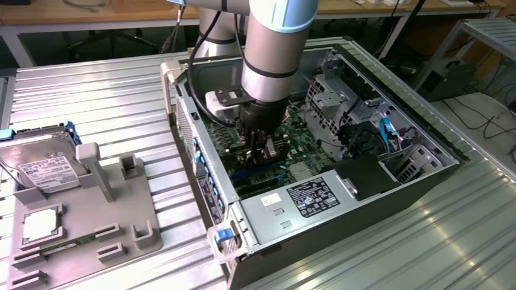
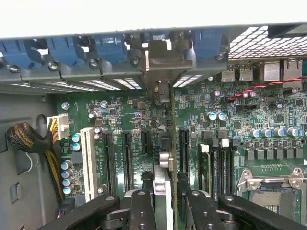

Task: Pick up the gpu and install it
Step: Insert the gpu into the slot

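**Tool holding the gpu edge-on over the motherboard slots**

At the exterior view's left, a grey fixture tray (image 1: 121,223) is lying on the ribbed metal worktop (image 1: 96,103), carrying a silver hard drive (image 1: 40,166) with a white label and, nearer the camera, a small square silver processor chip (image 1: 40,225). Several of the tray's upright holders are standing with nothing in them.

Moving rightward, the open computer case (image 1: 419,130) is lying on its side, its green motherboard (image 1: 303,145) facing up. The robot arm (image 1: 274,48) is reaching down into the case, and the tool (image 1: 260,151) is sitting low over the board, just above the expansion slots near the case's rear wall. Further right in the case, the silver power supply (image 1: 306,199) is showing its label, and blue cables (image 1: 387,136) are running beside the drive cage.

In the wrist view, the two black fingers (image 2: 141,208) are closing from either side on the gpu (image 2: 165,165), which is standing on edge between them, a thin vertical card running toward the rear bracket openings with their blue retainer clips (image 2: 67,48). The card is lining up between the black slots (image 2: 127,160); whether it is fully seated cannot be told. To one side, the white slot (image 2: 88,163) and the braided cable bundle (image 2: 29,139) are lying well apart from it; to the other, the processor socket (image 2: 273,184) is sitting open.
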`<state>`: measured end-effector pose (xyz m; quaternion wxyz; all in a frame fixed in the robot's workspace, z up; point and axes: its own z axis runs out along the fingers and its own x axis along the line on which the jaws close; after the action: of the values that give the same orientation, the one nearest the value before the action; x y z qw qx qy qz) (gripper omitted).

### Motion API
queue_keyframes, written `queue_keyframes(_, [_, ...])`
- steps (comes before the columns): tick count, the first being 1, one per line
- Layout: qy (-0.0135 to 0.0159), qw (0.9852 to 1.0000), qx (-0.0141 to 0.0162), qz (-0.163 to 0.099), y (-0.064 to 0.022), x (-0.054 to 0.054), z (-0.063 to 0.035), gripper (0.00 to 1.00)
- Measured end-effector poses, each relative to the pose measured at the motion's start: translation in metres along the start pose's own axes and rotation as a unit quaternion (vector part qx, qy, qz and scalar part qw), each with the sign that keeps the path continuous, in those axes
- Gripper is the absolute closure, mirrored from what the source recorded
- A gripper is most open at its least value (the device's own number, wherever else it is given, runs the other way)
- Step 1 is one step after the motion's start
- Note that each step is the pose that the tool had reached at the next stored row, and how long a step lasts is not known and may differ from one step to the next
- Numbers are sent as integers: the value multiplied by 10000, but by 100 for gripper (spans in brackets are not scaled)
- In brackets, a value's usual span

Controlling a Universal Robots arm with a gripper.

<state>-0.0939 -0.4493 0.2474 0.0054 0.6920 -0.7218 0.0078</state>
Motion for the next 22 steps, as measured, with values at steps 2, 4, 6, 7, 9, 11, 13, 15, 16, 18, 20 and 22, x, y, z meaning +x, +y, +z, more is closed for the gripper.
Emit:
queue_keyframes(2, [1,10000,0,0,0,0,-1,70])
queue_keyframes(4, [1,10000,0,0,0,0,-1,70])
queue_keyframes(6, [1,10000,0,0,0,0,0,70])
queue_keyframes(7, [1,10000,0,0,0,0,0,70])
queue_keyframes(9, [0,10000,0,0,0,0,0,70])
queue_keyframes(11, [1,10000,0,0,3,-1,0,70])
queue_keyframes(13, [2,10000,0,0,3,-5,0,70])
queue_keyframes(15, [2,10000,0,-15,3,-9,-1,70])
queue_keyframes(16, [2,10000,0,-23,3,-11,-1,70])
queue_keyframes(18, [3,10000,0,-23,4,-11,-1,70])
queue_keyframes(20, [3,10000,0,-23,3,-11,2,70])
queue_keyframes(22, [3,10000,0,-23,3,-11,7,70])
